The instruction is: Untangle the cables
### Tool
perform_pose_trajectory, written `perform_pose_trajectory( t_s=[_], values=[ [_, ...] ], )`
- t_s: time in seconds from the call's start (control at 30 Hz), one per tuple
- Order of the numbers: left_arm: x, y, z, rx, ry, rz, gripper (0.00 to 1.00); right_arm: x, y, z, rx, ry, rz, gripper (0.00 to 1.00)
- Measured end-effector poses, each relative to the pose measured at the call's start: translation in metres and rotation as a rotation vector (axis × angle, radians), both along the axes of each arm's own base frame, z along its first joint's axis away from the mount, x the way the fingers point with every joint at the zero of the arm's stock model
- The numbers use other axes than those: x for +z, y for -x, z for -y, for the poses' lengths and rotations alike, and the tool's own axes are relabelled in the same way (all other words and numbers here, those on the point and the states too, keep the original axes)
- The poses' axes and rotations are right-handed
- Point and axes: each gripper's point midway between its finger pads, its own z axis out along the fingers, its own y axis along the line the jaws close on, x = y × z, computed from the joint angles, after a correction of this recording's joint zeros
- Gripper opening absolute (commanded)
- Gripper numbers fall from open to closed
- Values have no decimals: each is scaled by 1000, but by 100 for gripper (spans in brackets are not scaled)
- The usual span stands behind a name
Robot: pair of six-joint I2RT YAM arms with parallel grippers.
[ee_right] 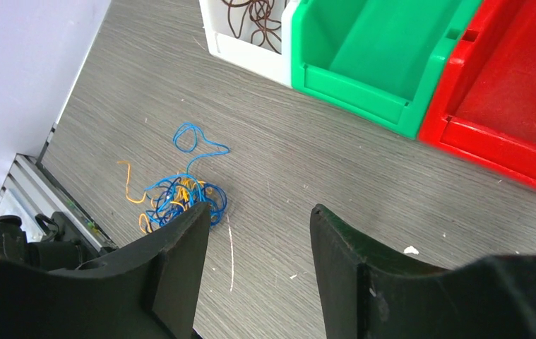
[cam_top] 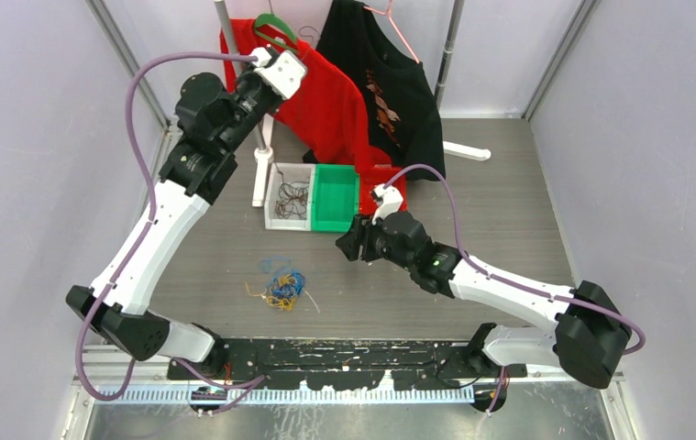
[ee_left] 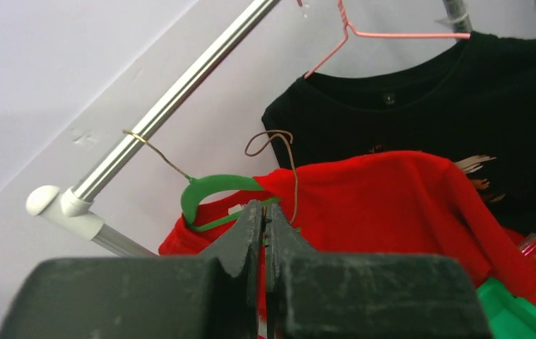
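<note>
**Cable clump on a grey table, one claw high and one low**

Pale lilac walls (cam_top: 32, 137) box in a grey wood-grain table (cam_top: 509, 211), with metal posts at the far corners.

At the far left my left claw (ee_left: 265, 208) is raised well above the table, up by a silver clothes rail (ee_left: 180, 95). Its jaws are pressed together, and a thin brown wire (ee_left: 294, 176) rises from them and curls over at the top, so it looks pinched there. Behind it a red shirt (ee_left: 392, 198) hangs on a green hanger (ee_left: 212, 187). To the right of that, a black shirt (ee_left: 420, 92) hangs on a pink hanger (ee_left: 364, 32).

Below the shirts three bins sit touching in a row. First is a white bin (ee_right: 251, 60) holding more brown wire, then a green bin (ee_right: 353, 88), then a red bin (ee_right: 491, 145).

Bare table lies between the bins and the near edge, and the cable clump (cam_top: 281, 284) lies there, left of centre. It is well apart from the bins and the walls. It is a small loose knot of blue and yellow-orange strands, with one blue loop reaching toward the bins and an orange tail trailing left.

To its right my right claw (ee_right: 258, 233) hovers low over the table, jaws wide apart and holding nothing. The clump lies just beyond its left finger (ee_right: 180, 261). The table to the right of this arm is open as far as the wall.
</note>
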Motion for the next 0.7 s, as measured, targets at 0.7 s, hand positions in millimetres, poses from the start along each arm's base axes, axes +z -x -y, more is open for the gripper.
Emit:
perform_pose_trajectory(
  t_s=[0.7],
  values=[
    [-88, -74, -47, 138, -55, -229, 0, -5, -32, -36, 28, 19, -20, 65]
  ],
)
